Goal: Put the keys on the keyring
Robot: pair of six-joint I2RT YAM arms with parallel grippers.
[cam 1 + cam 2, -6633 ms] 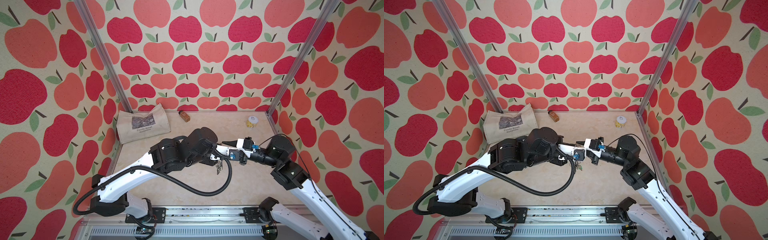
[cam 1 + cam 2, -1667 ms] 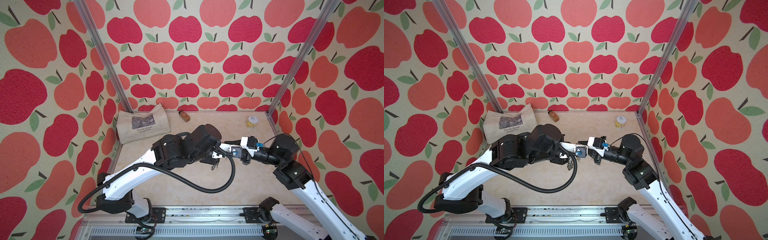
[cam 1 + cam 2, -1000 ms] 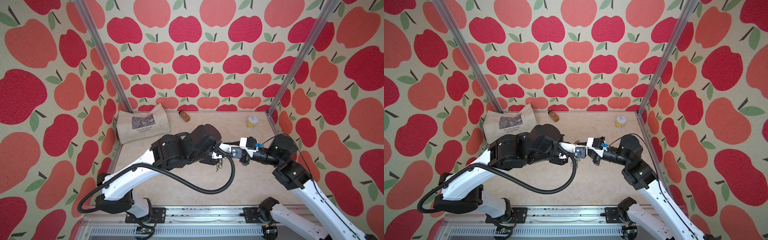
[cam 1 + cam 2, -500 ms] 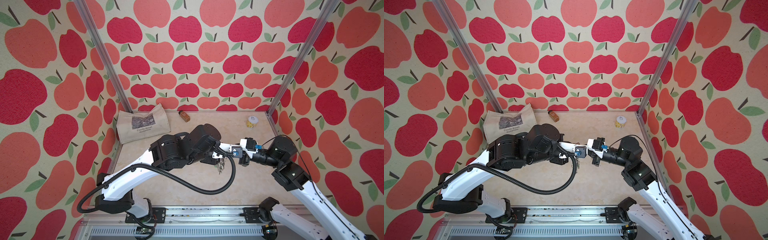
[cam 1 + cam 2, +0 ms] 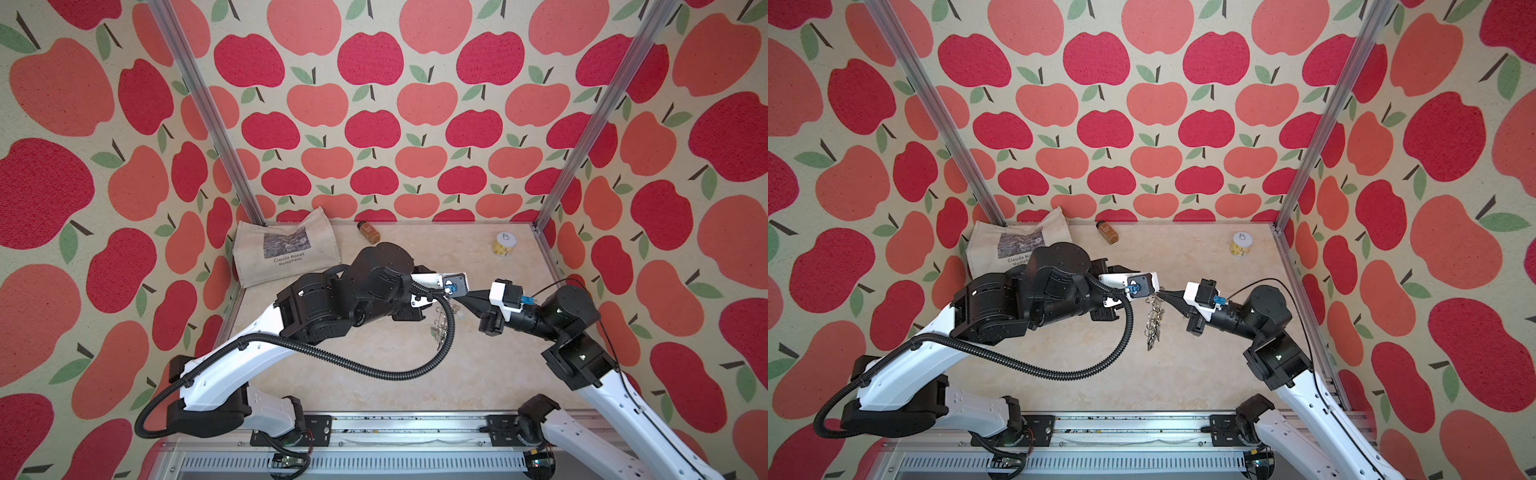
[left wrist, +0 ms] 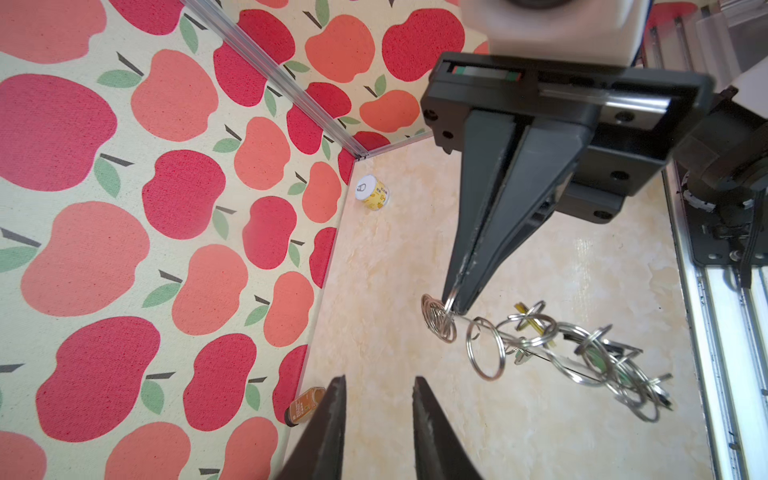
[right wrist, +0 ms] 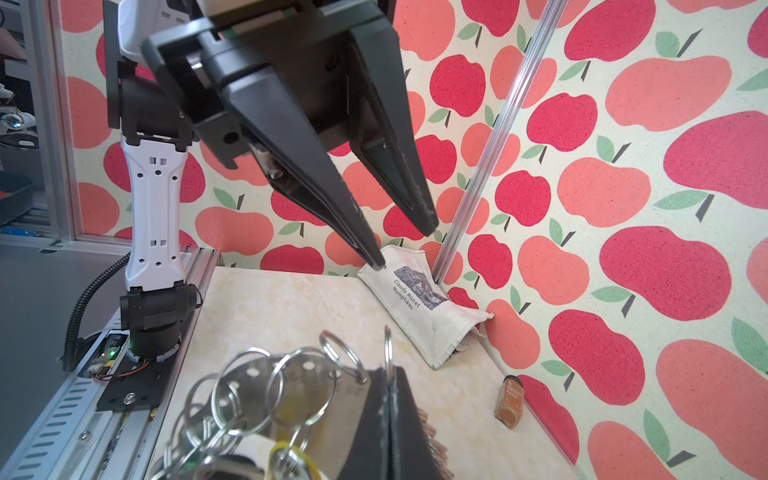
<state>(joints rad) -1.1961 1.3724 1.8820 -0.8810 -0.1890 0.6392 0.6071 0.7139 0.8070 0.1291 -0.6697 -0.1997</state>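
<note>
As the right gripper [image 7: 389, 374] pinches only one thin ring of the keyring [image 7: 286, 376], the bunch hanging over the table [image 7: 270, 307] may slip free; beyond, the left gripper [image 7: 405, 249] hovers with jaws apart, empty. I can see the keys.

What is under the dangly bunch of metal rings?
Just bare beige table. The keyring hangs from the shut right claw. The black cable covers a strip of table beside it.

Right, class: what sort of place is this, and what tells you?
Probably a robot test cell in a lab, not a home: apple-print fabric walls on aluminium posts, and two arms mounted on a metal rail at a tabletop.
</note>
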